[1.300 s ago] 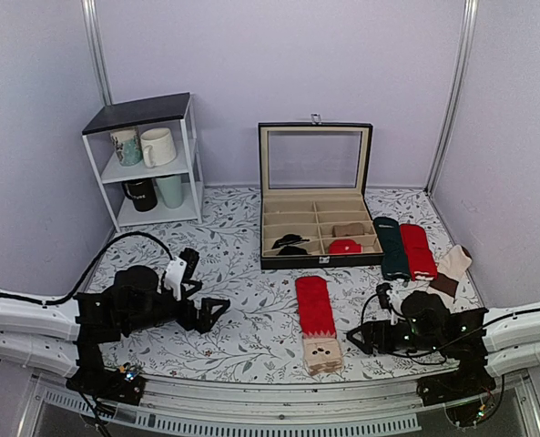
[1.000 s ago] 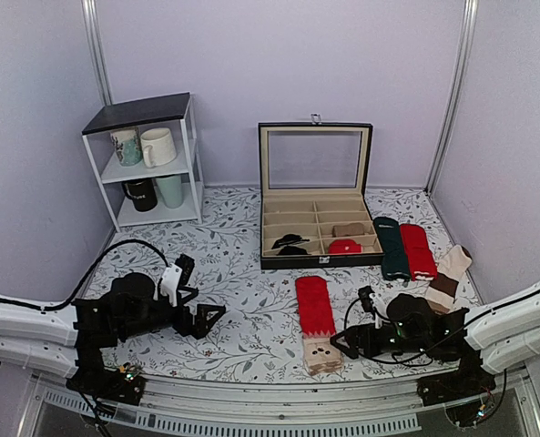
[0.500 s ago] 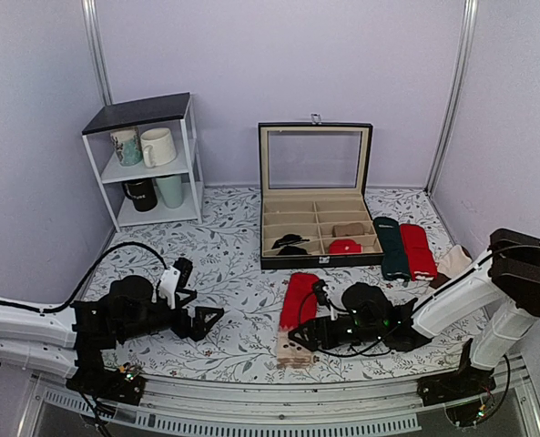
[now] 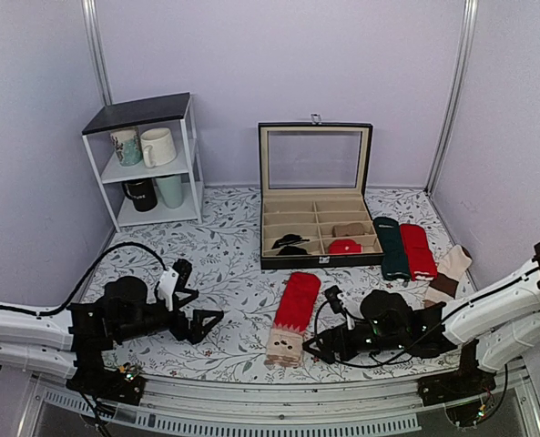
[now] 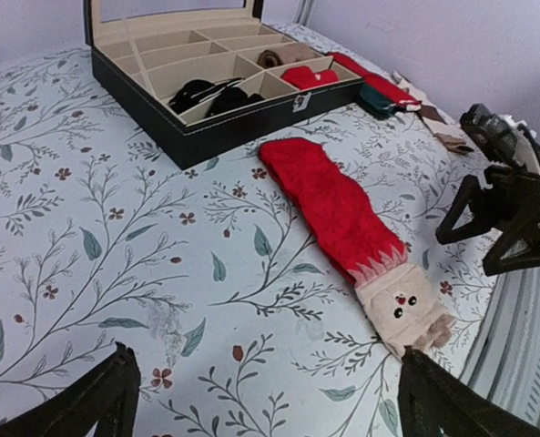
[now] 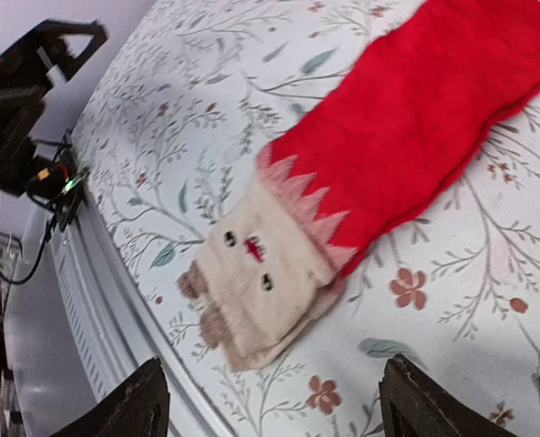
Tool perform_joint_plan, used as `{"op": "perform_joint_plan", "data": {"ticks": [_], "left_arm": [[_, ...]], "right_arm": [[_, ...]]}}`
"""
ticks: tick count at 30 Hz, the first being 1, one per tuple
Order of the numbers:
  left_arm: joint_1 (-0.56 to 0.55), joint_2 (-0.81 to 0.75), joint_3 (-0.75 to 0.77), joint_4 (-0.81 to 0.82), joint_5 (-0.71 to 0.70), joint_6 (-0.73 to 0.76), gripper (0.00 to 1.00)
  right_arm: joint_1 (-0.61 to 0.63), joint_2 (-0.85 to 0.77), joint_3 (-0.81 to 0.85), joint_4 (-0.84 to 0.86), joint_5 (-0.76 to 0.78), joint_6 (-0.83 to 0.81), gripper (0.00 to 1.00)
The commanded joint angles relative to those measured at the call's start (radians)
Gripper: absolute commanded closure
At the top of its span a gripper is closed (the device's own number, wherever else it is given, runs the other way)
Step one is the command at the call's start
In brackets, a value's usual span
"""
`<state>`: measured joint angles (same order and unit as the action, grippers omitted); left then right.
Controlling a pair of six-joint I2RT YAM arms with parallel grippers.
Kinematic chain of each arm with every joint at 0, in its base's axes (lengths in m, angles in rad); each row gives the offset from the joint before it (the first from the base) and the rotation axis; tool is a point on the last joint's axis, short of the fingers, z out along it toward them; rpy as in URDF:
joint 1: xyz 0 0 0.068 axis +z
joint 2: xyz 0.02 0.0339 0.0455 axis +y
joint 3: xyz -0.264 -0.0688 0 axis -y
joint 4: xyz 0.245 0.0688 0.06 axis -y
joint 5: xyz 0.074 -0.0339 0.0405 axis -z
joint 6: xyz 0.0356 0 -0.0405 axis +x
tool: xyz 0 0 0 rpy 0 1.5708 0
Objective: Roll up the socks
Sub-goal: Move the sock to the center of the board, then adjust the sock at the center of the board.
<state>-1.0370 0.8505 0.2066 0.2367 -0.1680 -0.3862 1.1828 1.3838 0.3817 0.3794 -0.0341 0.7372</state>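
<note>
Right gripper: fingers spread wide, holding nothing, low over the table, just beside the beige end of the socks. In the wrist view that end sits ahead of the two fingertips and is not touched.

Left gripper: also spread and empty, well apart from the socks on their left side.

Socks: flat, one on top of the other, slanted. Beige end toward the near edge, red end toward the box. At the beige end the lower sock pokes out past the upper one, so the layers are not flush.

Step, as I judge it: start the roll from the beige end. Notes for doing it well:
- Get both layers between the fingers; catching only the top one would split the pair.
- Pinch near the middle of the end edge, not a corner, or the roll goes cone-shaped.
- Turn the end over toward the red part, along the socks' own slant.
- The left gripper could pin the red part so the knit does not slide.
</note>
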Motion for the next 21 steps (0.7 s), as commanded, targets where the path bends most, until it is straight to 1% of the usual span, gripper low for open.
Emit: {"op": "perform_joint_plan", "data": {"ticks": [1,4,6,8,11,17,20,21], "left_arm": [[-0.016,0.028,0.006,0.091,0.092,0.077,0.00],[-0.016,0.065,0.015,0.147,0.161,0.104,0.01],[-0.016,0.089,0.016,0.185,0.177,0.104,0.01],[-0.017,0.113,0.018,0.198,0.186,0.101,0.01],[-0.017,0.143,0.021,0.199,0.182,0.094,0.01],[-0.020,0.140,0.004,0.223,0.172,0.070,0.00],[-0.020,0.131,-0.003,0.234,0.180,0.067,0.00],[-0.020,0.131,-0.005,0.235,0.184,0.068,0.01]], "right_arm": [[0.112,-0.080,-0.023,-0.037,0.059,-0.169,0.19],[0.185,-0.083,-0.061,0.105,0.072,-0.314,0.19],[0.196,-0.072,-0.078,0.188,0.066,-0.399,0.19],[0.197,-0.047,-0.072,0.230,0.063,-0.481,0.19],[0.197,0.009,-0.032,0.236,0.073,-0.592,0.19],[0.198,0.126,-0.004,0.354,0.066,-0.717,0.19],[0.199,0.187,0.033,0.361,0.044,-0.726,0.21],[0.198,0.200,0.039,0.371,0.041,-0.754,0.21]]}}
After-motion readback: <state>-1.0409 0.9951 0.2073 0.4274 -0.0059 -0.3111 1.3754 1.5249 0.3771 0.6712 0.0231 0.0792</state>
